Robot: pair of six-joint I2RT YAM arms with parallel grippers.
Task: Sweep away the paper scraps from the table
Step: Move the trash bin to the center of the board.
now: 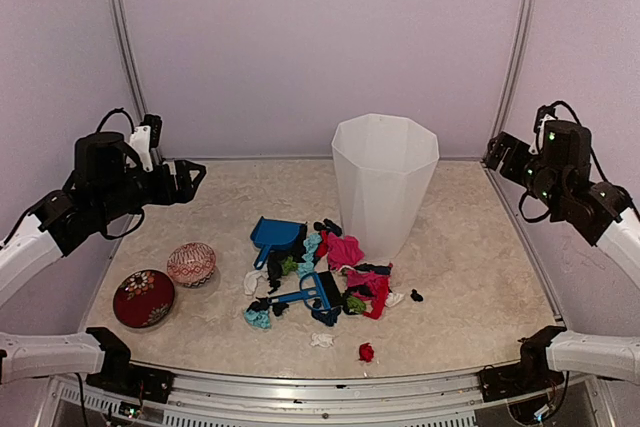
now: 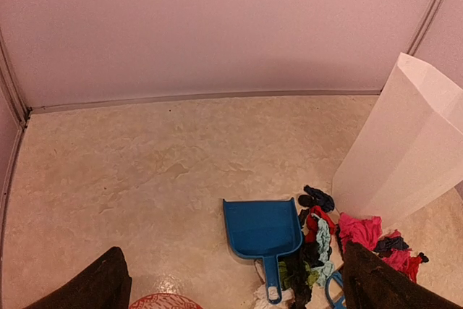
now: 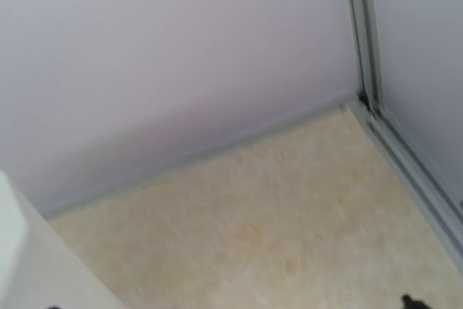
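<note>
Beige bench (image 1: 470, 247) holds paper scraps (image 1: 345, 250) lower middle, seemingly nearer the left claw (image 1: 190, 177) than the right claw (image 1: 497, 152); both released.

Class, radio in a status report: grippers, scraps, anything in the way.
Left gripper open, empty. Right gripper open, empty. Paper scraps heaped on table beside bin, unswept. Dustpan and brush lying in the heap.

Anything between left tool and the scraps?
Only the dustpan, lying at the pile's edge nearest the left tool and touching the scraps. Otherwise there is bare table between them.
</note>
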